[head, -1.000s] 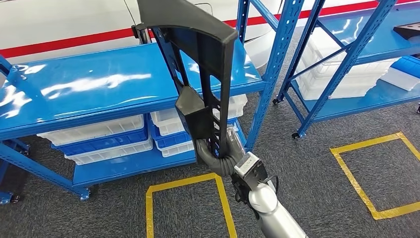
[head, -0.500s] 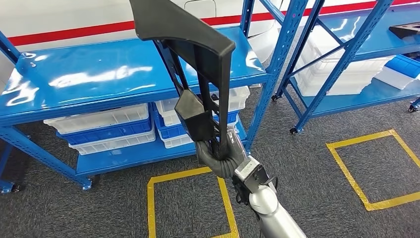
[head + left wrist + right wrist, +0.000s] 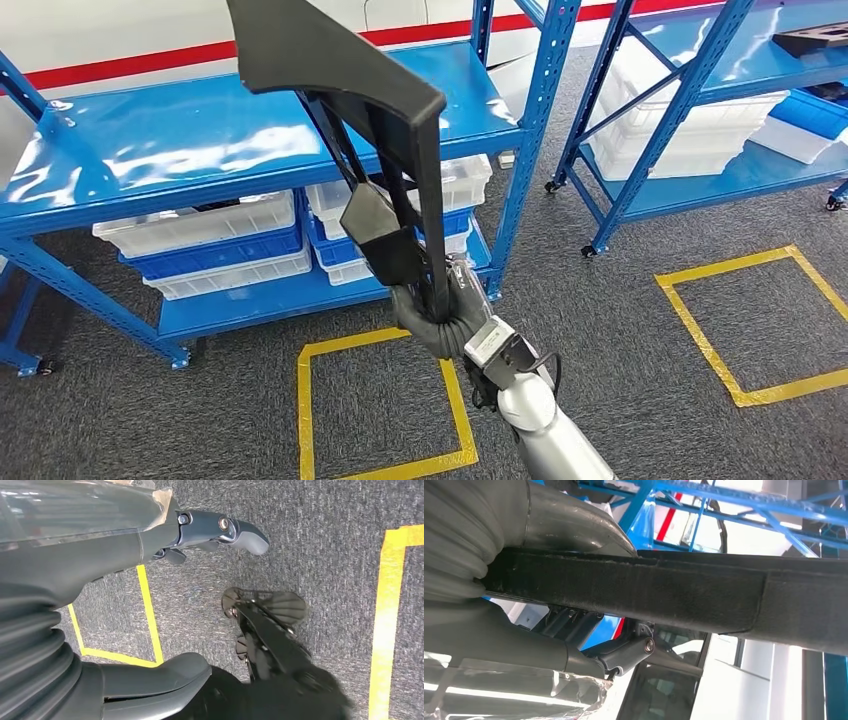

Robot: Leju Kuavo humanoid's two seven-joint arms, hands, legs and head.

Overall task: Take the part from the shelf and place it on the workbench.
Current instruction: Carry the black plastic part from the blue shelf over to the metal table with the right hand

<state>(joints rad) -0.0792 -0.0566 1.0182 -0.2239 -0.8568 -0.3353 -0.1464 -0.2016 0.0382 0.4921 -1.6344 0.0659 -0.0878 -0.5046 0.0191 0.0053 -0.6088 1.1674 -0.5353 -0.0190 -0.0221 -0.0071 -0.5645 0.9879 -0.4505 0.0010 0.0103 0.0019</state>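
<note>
Grey carpet [image 3: 640, 380] — right robot hand [image 3: 435, 315] grips matte, seemingly plastic part [image 3: 390, 110].

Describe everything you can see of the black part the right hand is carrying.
The black part looks like matte moulded plastic: a broad flat wedge-shaped top, long ribs with open slots below, and a boxy block low down. It stands roughly upright, clear of the blue shelf behind it. The right hand grips its lower end; nothing else touches it. The right wrist view shows a rough-textured bar in the grip.
</note>
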